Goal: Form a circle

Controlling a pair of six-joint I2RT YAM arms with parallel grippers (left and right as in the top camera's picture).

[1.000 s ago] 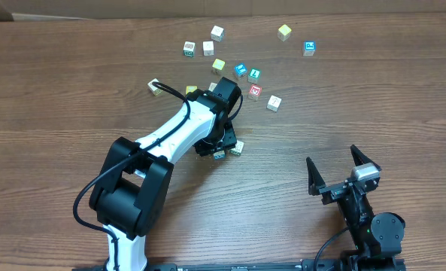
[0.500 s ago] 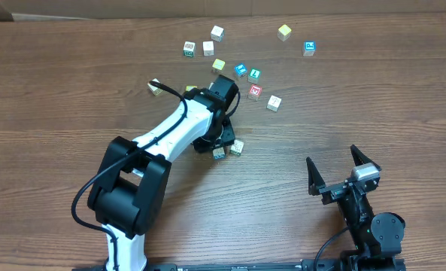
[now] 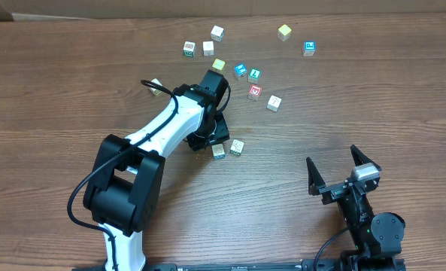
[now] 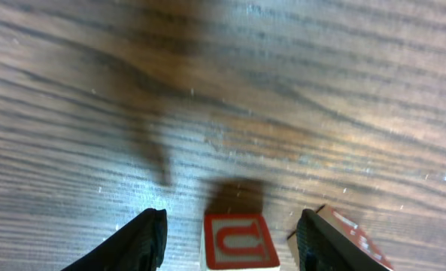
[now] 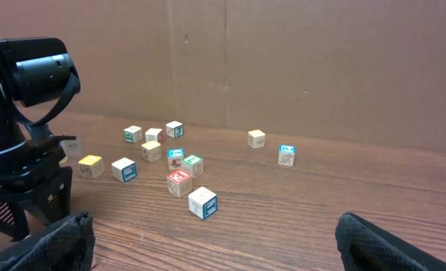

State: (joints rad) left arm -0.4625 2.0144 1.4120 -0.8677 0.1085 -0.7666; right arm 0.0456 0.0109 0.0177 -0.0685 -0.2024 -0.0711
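Between the left claw's (image 4: 230,229) 2 half-spread fingers (image 4: 149,242) sits the red-U cube (image 4: 240,242), clear of both and ungripped. Its circle clump (image 3: 237,147) lies directly beneath and just beside. Well apart, the right claw (image 3: 341,172) gapes empty.

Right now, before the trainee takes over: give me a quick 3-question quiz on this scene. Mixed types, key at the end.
1. True or false: the left gripper is clamped tight on the red-printed cube.
2. Which gripper is parked with nothing between its jaws? A left; B right; C both.
3. Fill in: the letter printed on that cube is ___.
Key: 1 false, there is a gap on each side of the cube; 2 B, the right gripper; 3 U.
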